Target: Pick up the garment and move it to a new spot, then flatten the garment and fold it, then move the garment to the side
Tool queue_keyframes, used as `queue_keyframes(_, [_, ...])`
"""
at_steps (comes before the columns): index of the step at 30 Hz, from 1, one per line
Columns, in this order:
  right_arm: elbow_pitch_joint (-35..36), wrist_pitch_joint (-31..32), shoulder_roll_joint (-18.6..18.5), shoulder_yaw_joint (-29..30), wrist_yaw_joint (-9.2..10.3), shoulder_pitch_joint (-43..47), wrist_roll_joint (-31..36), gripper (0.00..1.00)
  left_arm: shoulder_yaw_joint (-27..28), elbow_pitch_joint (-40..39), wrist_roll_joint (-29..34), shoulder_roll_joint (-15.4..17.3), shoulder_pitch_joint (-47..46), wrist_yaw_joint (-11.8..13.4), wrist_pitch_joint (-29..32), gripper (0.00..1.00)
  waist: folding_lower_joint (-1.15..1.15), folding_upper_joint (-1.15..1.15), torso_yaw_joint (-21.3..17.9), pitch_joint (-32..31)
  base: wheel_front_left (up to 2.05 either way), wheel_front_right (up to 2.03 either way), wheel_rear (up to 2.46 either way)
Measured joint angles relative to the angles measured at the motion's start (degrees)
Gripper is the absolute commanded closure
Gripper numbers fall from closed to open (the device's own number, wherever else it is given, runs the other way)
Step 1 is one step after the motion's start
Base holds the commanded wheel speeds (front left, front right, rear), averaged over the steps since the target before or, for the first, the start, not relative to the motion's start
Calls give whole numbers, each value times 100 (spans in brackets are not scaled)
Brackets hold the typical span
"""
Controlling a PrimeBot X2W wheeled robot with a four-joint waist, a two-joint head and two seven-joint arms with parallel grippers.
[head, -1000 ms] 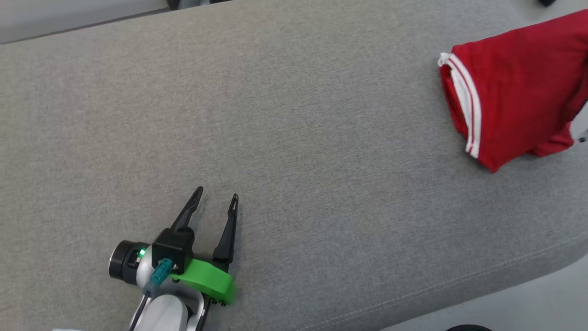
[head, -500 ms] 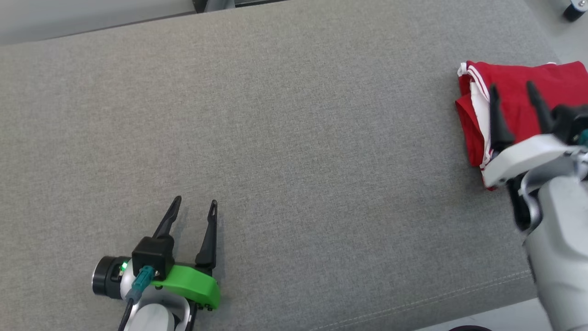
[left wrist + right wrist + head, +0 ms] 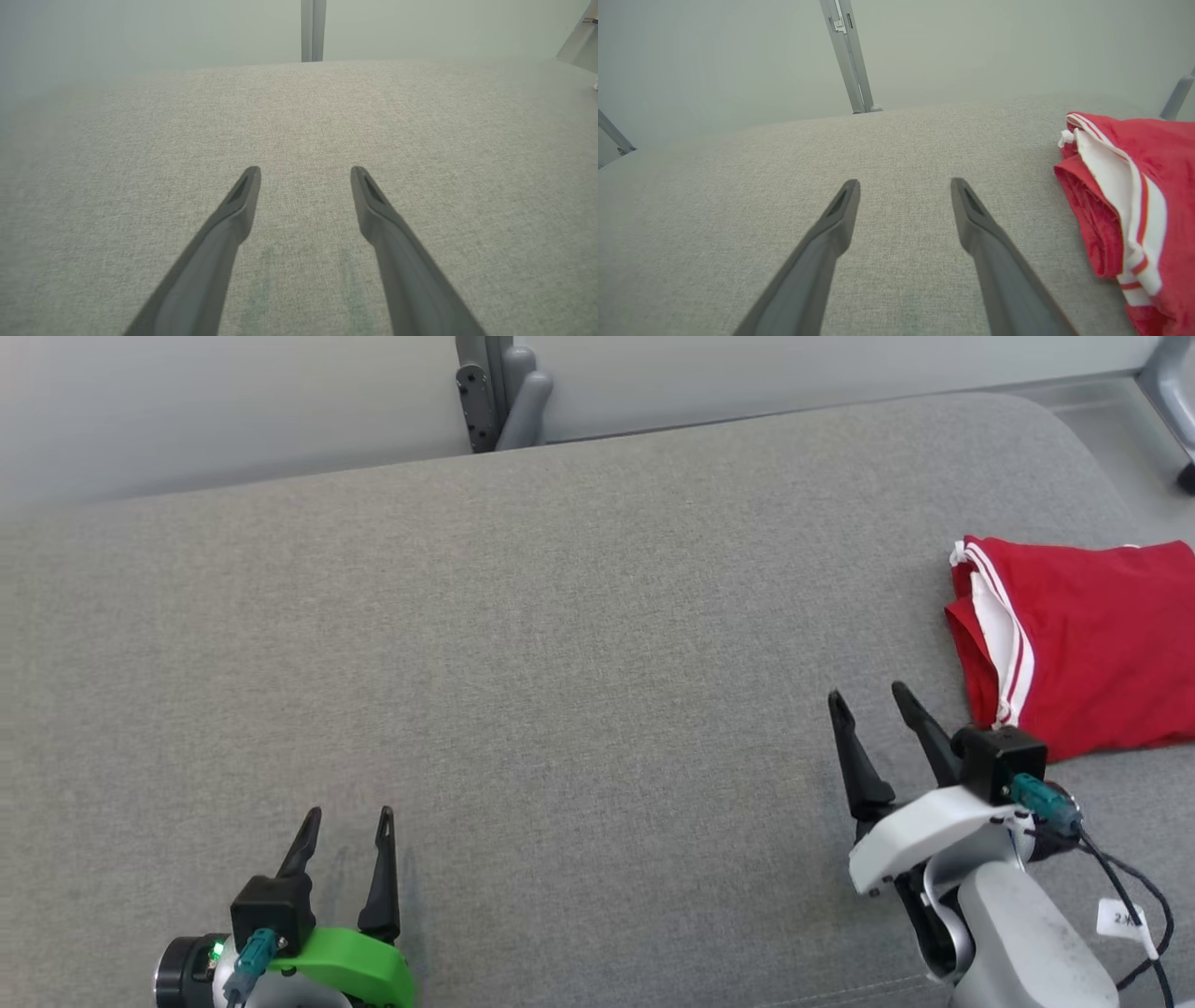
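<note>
Rightward, garment (image 3: 1092,644) on cushion (image 3: 560,663), post (image 3: 509,392) behind

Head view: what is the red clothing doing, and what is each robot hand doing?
Red clothing: folded, lying on the grey cushion, with nothing touching it.
Left hand: open and empty, above bare cushion.
Right hand: open and empty, beside the clothing but not touching it.

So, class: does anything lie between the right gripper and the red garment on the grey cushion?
Nothing visible does. The right gripper is open just left of the folded red garment, with bare grey cushion between them.
</note>
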State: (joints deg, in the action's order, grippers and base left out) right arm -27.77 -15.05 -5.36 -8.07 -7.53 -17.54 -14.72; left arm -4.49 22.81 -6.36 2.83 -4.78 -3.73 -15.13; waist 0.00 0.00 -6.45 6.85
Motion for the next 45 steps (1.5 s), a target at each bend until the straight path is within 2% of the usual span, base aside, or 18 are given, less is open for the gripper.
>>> queue_keyframes(6, [5, 0, -40, 23, 1, 366, 221, 0, 127, 16, -148, -1, 204, 70, 0, 0, 0, 0, 231, -351, 0, 0, 0])
queue_keyframes(15, [144, 0, 82, 260, 1, 665, 556, 0, 291, -26, -207, 0, 482, 48, 0, 0, 0, 0, 441, -785, 0, 0, 0])
queue_keyframes(21, [366, 0, 123, 444, 0, 860, 932, 0, 324, -22, -341, 0, 561, 16, 0, 0, 0, 0, 476, -931, 0, 0, 0])
queue_keyframes(30, [555, 0, 209, 614, 0, 983, 1074, 0, 409, -88, -368, -1, 561, 14, 0, 0, 0, 0, 472, -895, 0, 0, 0])
queue_keyframes(40, [630, 0, 247, 537, 9, 999, 1061, 0, 390, -112, -399, -4, 564, 11, 0, 0, 0, 0, 500, -892, 0, 0, 0])
queue_keyframes(45, [601, 0, 252, 514, 0, 987, 1004, 0, 385, -118, -412, -1, 577, 19, 0, 0, 0, 0, 330, -891, 0, 0, 0])
